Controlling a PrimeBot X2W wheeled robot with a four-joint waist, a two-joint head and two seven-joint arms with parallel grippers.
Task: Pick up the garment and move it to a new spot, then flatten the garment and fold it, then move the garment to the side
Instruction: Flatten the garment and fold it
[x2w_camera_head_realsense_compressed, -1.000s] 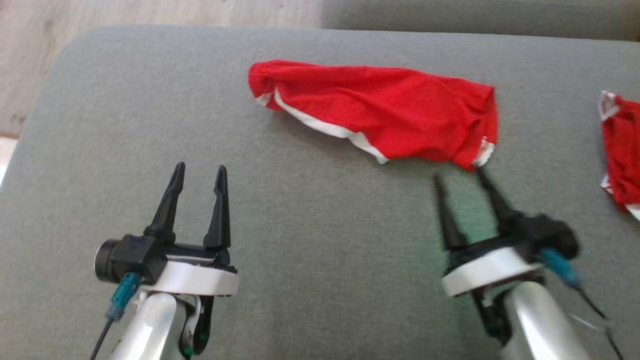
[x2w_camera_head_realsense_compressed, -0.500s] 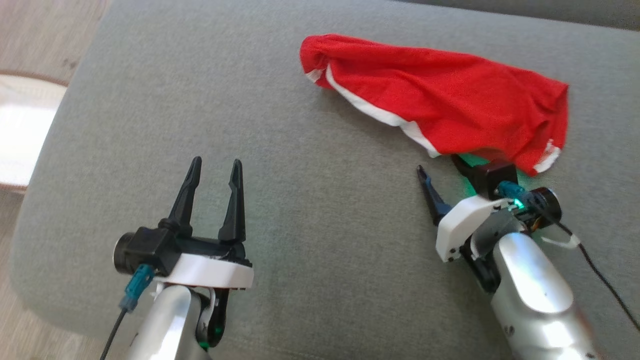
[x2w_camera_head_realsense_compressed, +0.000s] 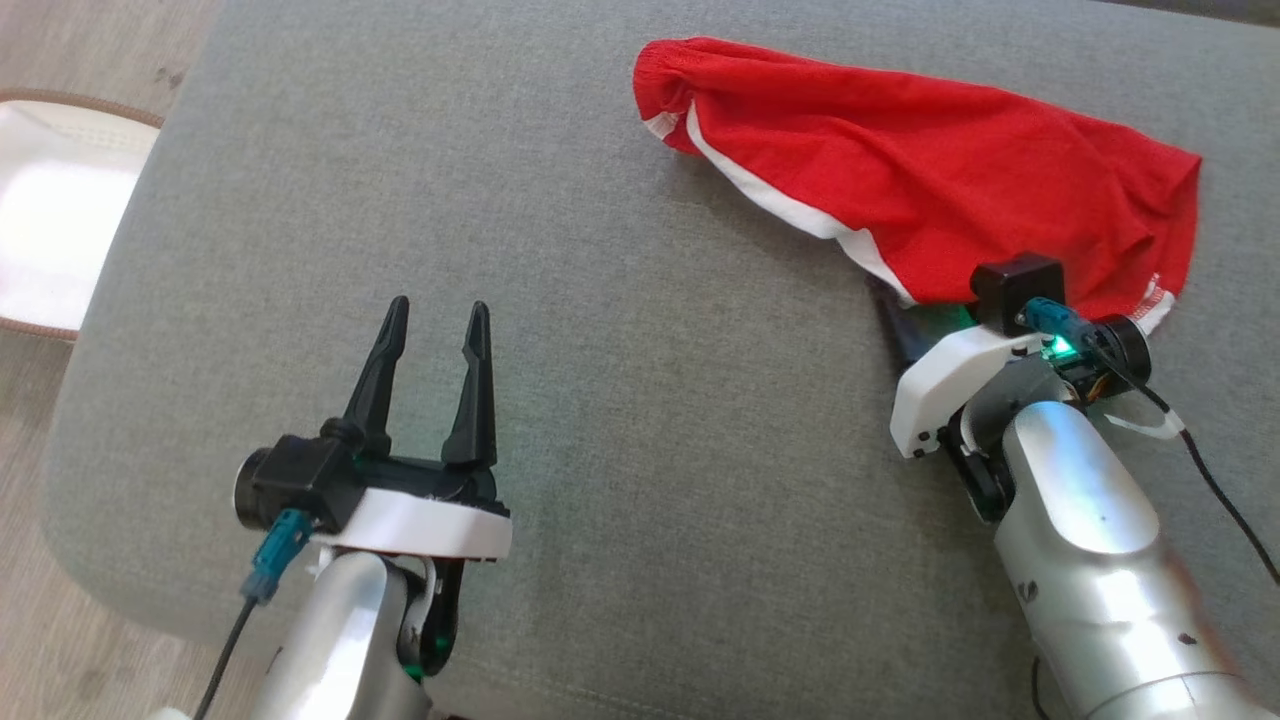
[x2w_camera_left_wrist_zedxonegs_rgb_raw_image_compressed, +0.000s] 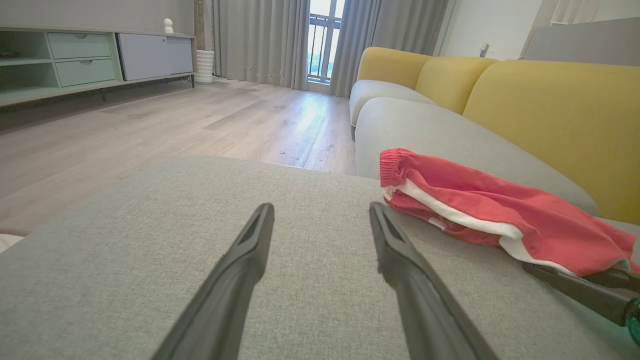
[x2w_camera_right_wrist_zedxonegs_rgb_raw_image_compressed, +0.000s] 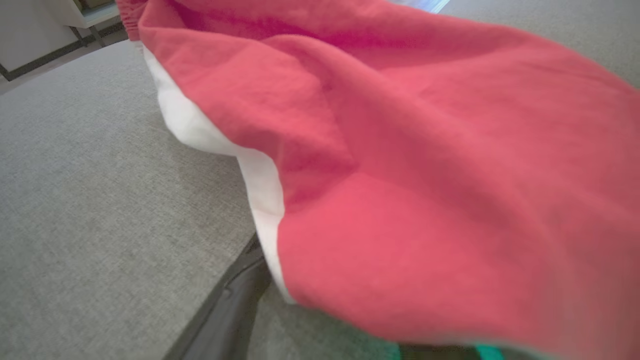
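Observation:
The garment (x2w_camera_head_realsense_compressed: 930, 170) is a red pair of shorts with a white side stripe, lying crumpled across the far right of a grey cushion (x2w_camera_head_realsense_compressed: 650, 450). My right gripper (x2w_camera_head_realsense_compressed: 935, 310) is at its near hem, jaws open. One dark finger (x2w_camera_right_wrist_zedxonegs_rgb_raw_image_compressed: 230, 305) lies on the cushion beside the white stripe, and the red cloth (x2w_camera_right_wrist_zedxonegs_rgb_raw_image_compressed: 400, 150) drapes over the rest. My left gripper (x2w_camera_head_realsense_compressed: 440, 303) hovers open over bare cushion to the left, holding nothing. Its view shows the garment (x2w_camera_left_wrist_zedxonegs_rgb_raw_image_compressed: 500, 215) right of its fingers (x2w_camera_left_wrist_zedxonegs_rgb_raw_image_compressed: 250, 260).
The cushion's rounded left edge drops to wooden floor (x2w_camera_head_realsense_compressed: 100, 40), where a white mat with a brown rim (x2w_camera_head_realsense_compressed: 50, 220) lies. Yellow sofa backs (x2w_camera_left_wrist_zedxonegs_rgb_raw_image_compressed: 550, 110) rise behind the garment. A low cabinet (x2w_camera_left_wrist_zedxonegs_rgb_raw_image_compressed: 100, 55) stands far across the room.
The head camera has swung, shifting the whole picture. My right gripper has moved forward and turned, reaching the garment's near hem, and its jaws have narrowed slightly. The left gripper has held still.

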